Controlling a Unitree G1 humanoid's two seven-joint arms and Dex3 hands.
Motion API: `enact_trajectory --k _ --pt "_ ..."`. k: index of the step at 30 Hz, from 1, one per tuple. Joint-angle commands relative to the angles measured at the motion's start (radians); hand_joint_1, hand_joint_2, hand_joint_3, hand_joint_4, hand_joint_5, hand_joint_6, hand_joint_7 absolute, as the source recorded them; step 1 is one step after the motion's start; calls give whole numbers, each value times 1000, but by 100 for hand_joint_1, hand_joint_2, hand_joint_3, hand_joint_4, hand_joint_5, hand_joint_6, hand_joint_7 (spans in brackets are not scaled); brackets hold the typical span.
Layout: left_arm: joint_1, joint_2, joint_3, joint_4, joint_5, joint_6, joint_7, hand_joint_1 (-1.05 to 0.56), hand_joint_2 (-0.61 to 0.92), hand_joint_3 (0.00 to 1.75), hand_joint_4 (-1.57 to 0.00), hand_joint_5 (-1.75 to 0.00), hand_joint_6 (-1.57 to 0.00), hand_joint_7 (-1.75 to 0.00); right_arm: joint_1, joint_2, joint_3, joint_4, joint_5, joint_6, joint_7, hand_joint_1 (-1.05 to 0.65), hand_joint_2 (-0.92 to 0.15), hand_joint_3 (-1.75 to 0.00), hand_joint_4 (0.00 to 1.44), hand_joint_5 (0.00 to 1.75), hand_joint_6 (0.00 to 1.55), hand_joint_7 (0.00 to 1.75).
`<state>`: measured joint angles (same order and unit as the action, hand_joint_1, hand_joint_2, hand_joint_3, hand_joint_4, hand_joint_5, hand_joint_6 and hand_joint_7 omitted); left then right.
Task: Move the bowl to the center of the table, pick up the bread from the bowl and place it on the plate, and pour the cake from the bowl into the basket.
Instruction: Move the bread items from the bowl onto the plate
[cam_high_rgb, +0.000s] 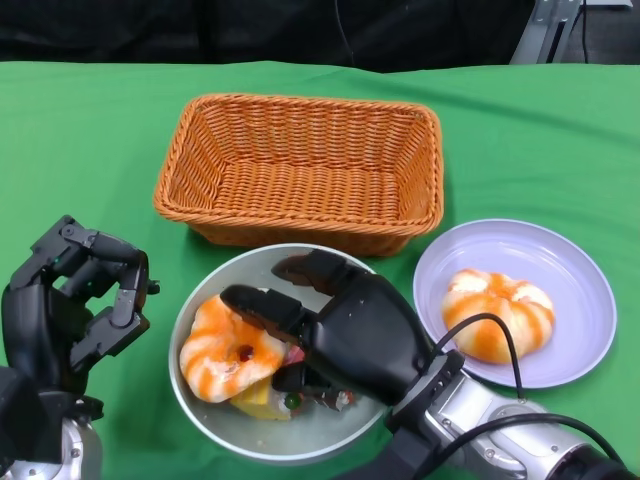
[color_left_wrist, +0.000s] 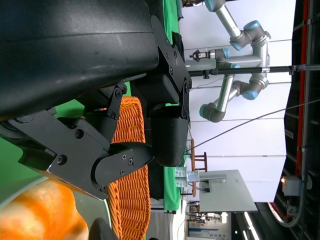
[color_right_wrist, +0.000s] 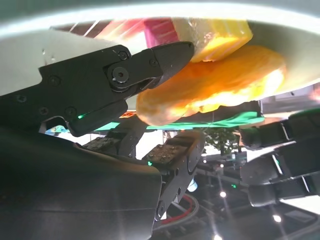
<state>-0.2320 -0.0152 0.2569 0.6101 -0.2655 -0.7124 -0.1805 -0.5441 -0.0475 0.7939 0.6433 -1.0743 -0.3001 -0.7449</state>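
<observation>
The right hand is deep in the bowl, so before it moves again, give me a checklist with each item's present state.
1. Bowl near the table's middle, in front of the basket: ok.
2. One bread already on the plate: ok.
3. Right hand inside the bowl, fingers against the second bread: ok.
4. Firm hold on that bread: cannot tell.
5. Cake lies under the bread, may get dragged along: cannot tell.
6. Left hand beside the bowl, holding nothing: ok.

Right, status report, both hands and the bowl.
Left hand closed beside bowl. Right hand inside bowl, on bread. One bread on plate. Basket empty.
</observation>
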Motion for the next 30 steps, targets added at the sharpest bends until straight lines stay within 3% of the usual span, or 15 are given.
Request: enact_trajectory --k 1,3,4,7,11,18,20,24,30 --pt "-4 11 8 -11 3 -2 11 -6 55 109 -76 -165 -80 -133 -49 4 13 74 4 -71 -80 -37 -92 -2 84 37 90 12" --pt "0 14 4 -17 14 0 17 -3 54 114 -77 -165 -80 -134 -71 5 18 117 13 -125 -109 -35 -92 -3 95 42 99 16" --pt "2 14 4 -20 17 3 18 -3 54 114 -78 -164 -80 -134 -81 6 20 137 17 -151 -123 -36 -92 -3 94 62 104 17" --pt "4 14 5 -25 25 9 22 -2 54 114 -78 -164 -80 -134 -105 17 25 191 15 -198 -177 -36 -91 -1 87 96 110 20" --pt "3 14 5 -22 28 9 29 -2 55 113 -79 -162 -80 -134 -124 32 27 232 12 -219 -205 -36 -89 0 77 121 111 25" --pt "1 14 6 -13 19 3 12 -3 59 107 -79 -163 -81 -135 -131 43 34 253 8 -228 -236 -35 -88 0 75 123 109 27" --pt "3 14 3 -15 18 10 12 -3 61 102 -79 -162 -81 -134 -129 46 35 259 10 -230 -252 -33 -89 0 73 131 108 30" --pt "1 12 5 -10 5 5 5 -3 59 104 -78 -163 -82 -133 -135 43 32 260 12 -238 -283 -30 -92 -2 69 140 90 62" --pt "-4 15 11 7 -11 -5 -16 -4 56 109 -78 -162 -82 -132 -151 26 20 244 16 -259 -322 -31 -92 -4 73 122 85 68"
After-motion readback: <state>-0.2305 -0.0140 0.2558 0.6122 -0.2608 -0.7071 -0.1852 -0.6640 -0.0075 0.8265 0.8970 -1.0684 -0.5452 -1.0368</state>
